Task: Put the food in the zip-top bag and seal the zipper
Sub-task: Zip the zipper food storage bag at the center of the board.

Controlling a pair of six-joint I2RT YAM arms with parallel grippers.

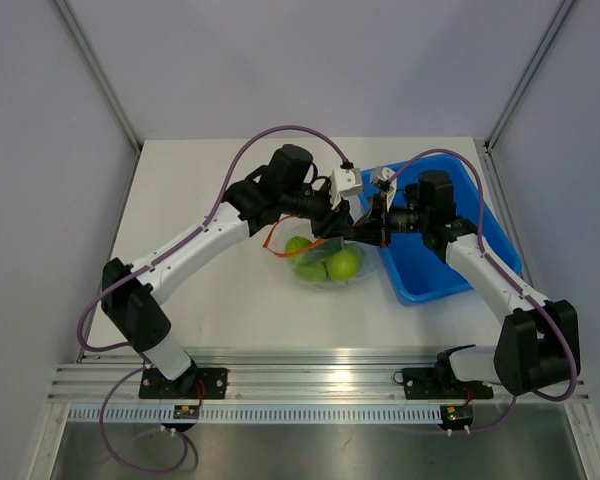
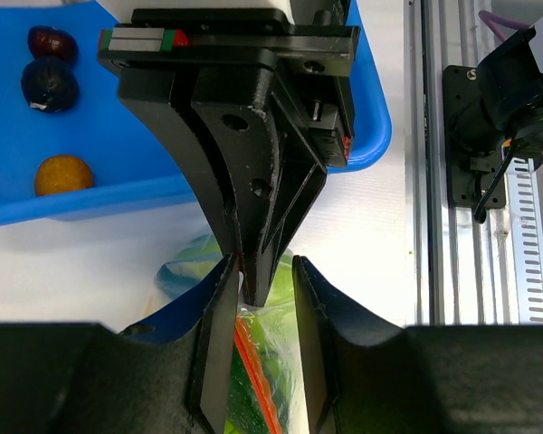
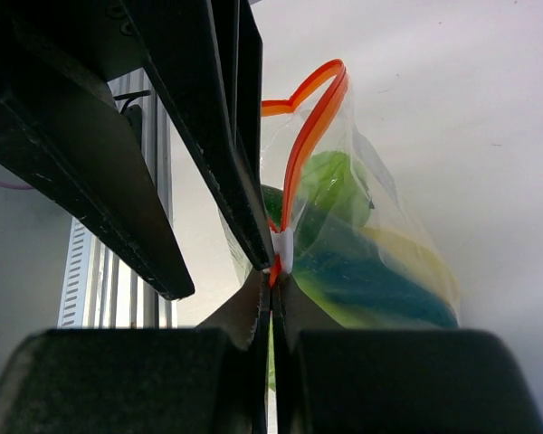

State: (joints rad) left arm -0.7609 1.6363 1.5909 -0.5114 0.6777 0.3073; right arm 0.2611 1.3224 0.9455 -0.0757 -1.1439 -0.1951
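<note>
The clear zip-top bag (image 1: 325,262) hangs above the table centre with green fruit (image 1: 343,264) inside. Its red-orange zipper (image 1: 292,240) loops open at the left. My right gripper (image 3: 273,280) is shut on the zipper's end (image 3: 312,127), just below a white slider (image 3: 283,249). My left gripper (image 2: 262,271) is open, its two fingers straddling the bag's mouth (image 2: 285,362) and zipper strip (image 2: 253,362) without closing on them. The right gripper's fingertips (image 2: 255,289) sit between the left fingers. In the top view the two grippers (image 1: 348,228) (image 1: 368,232) meet tip to tip.
The blue tray (image 1: 480,230) stands at the right, under the right arm. It holds two dark plums (image 2: 50,86) and a yellow-orange fruit (image 2: 63,174). The aluminium rail (image 1: 310,385) runs along the near edge.
</note>
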